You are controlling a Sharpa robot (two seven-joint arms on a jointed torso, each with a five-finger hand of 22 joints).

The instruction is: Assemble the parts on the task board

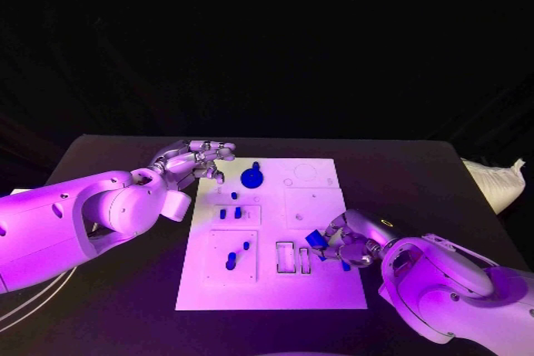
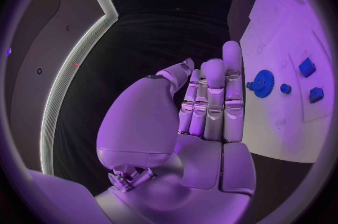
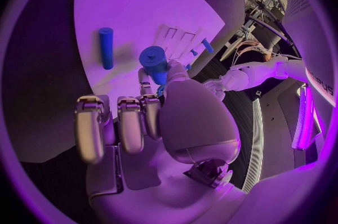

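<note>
Right hand point(image 1: 343, 246) pinches a thick blue cylinder point(image 3: 154, 62) over the white board's point(image 1: 334, 294) right edge. Looks rigid, light, slick; grip mid-body. Left hand point(image 1: 196, 161) empty, fingers apart, beside the blue gear point(image 1: 252, 176).

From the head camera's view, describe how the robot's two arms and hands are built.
Both arms have smooth, rounded white shells with bulbous joint housings. The left hand and right hand are silver metal, with segmented fingers and smooth rounded palm covers. Thin pale cables trail beneath the left arm.
</note>
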